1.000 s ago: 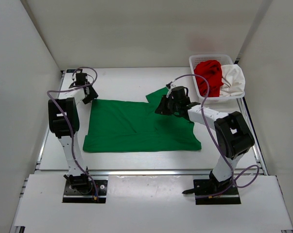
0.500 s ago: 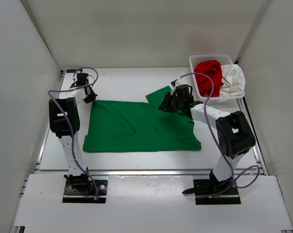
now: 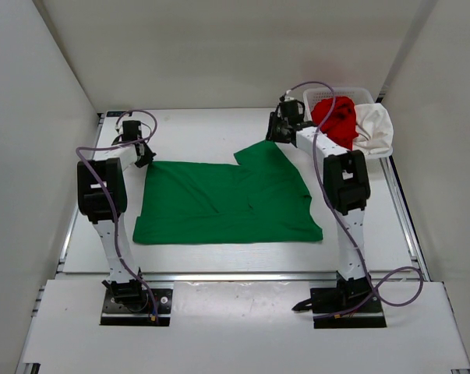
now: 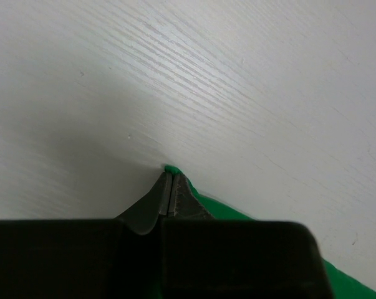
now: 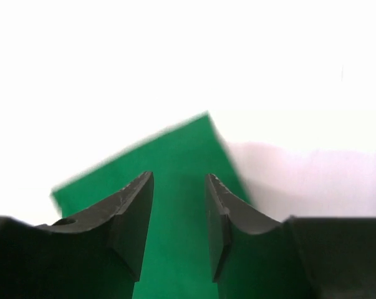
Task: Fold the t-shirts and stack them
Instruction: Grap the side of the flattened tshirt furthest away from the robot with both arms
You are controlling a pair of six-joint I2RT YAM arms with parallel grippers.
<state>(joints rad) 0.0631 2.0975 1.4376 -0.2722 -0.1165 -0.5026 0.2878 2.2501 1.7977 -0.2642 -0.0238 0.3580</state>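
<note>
- Cloth on the table [image 3: 196,128]: the green t-shirt [image 3: 219,202] lies spread flat in the middle, between the two arms; its near hem runs straight and stops short of the table's near edge
- One sleeve [image 3: 258,152] juts out at the far right corner, towards the basket [image 3: 340,92]
- The left gripper [image 4: 169,184] sits at the shirt's far left corner, jaws clenched tight together with the green tip of that corner pinched between them and poking out just past them on bare white table
- The right gripper [image 3: 275,131] hangs over the sleeve's far edge, just beside the basket; its jaws are released and stand apart with nothing between them, the green sleeve showing below the gap
- The basket stands in the far right corner of the table; the red t-shirt [image 3: 336,117] is bunched in its left part, the white t-shirt [image 3: 375,125] beside it spills over the right rim
- Bare table lies along the far side between the two grippers and in a strip left of the shirt; white walls [image 3: 32,156] close in the left, far and right sides
</note>
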